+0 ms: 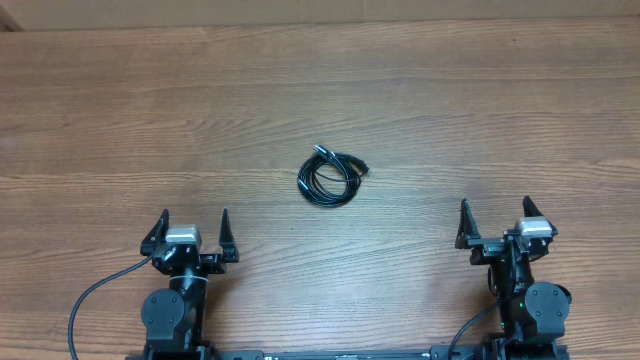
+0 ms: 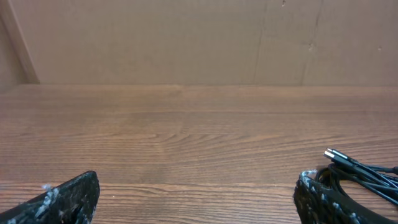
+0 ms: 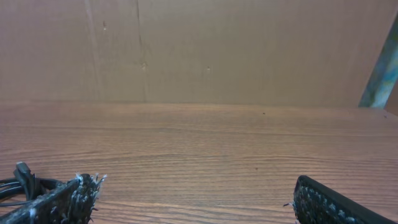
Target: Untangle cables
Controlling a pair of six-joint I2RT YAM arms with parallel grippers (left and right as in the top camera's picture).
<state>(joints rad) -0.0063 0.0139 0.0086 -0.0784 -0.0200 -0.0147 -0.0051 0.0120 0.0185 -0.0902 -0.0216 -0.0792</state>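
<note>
The flat wooden surface (image 1: 120, 110) is warm brown with darker wavy grain. The small coil of thin cables (image 1: 328, 178) is black. The left hand (image 1: 193, 214) and right hand (image 1: 495, 203) are black, pads (image 2: 68, 199) flecked white.

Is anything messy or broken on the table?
Only the thin black cables: they lie wound into one small tangled coil mid-table, plug ends poking out. Nothing looks spilled or broken on the brown wooden table.
</note>
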